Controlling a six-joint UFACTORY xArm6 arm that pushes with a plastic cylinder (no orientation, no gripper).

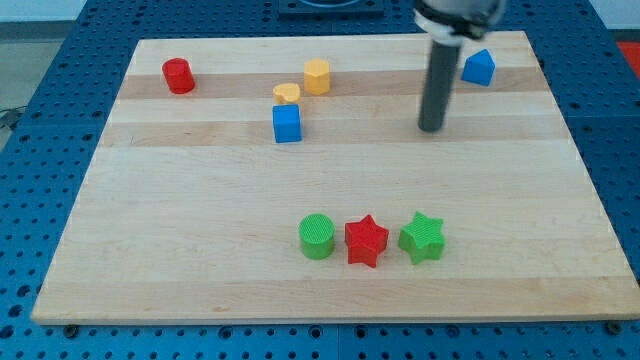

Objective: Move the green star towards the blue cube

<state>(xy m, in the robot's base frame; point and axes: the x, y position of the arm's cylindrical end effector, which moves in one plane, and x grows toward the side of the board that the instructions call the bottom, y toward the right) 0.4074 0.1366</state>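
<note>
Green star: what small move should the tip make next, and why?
Probably bring my tip down the view to the lower right of the green star. The blue cube lies up and left of the star, with the red star close beside it.

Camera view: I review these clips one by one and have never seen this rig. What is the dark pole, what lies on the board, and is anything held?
There is one picture, looking down at a slant onto a pale wooden board. The pole is a robot arm's rod; its tip only pushes, holding nothing. It stands apart from every block, well above the green star. The blue cube sits toward the view's upper left of that star, and a red star lies beside the green one.
</note>
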